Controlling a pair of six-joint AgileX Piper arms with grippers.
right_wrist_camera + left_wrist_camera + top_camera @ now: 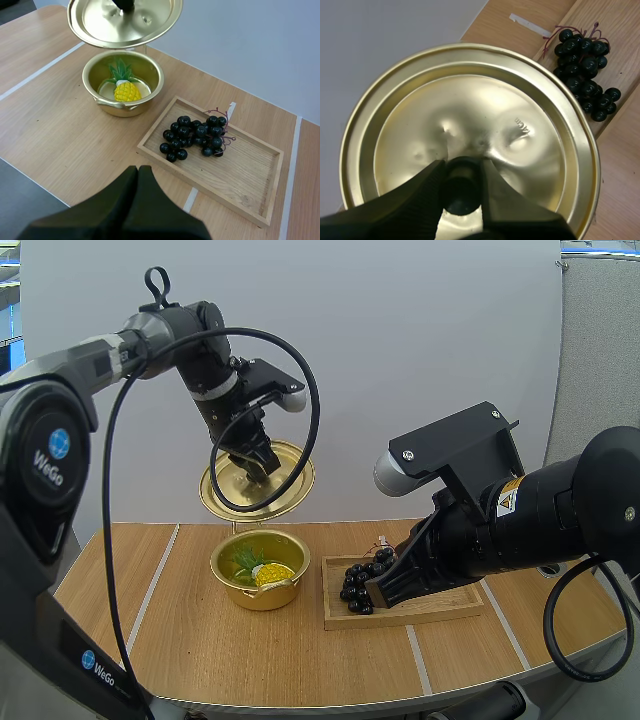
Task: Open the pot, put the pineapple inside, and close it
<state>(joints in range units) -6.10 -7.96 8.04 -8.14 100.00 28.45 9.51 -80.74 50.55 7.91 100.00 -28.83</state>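
One drop remains: the lid (pixel 288 486), pinched in the left gripper (pixel 256 466) fingers, hangs tilted above the pot (pixel 224 566) holding the pineapple (pixel 271 574). The right gripper (pixel 378 591), fingers pressed together, sits by the grapes (pixel 360 578).

Three cameras, one table (pixel 200 640).
High view looks forward and down; left wrist sits close above the lid (pixel 470 110), right wrist farther back; all share the grapes (pixel 195 137).

Pineapple (pixel 126 91) sits in the pot (pixel 141 107), lid (pixel 485 110) above it in our left gripper (pixel 462 169) — tray (pixel 235 175) just right of the pot, grapes (pixel 195 135) on its left end.
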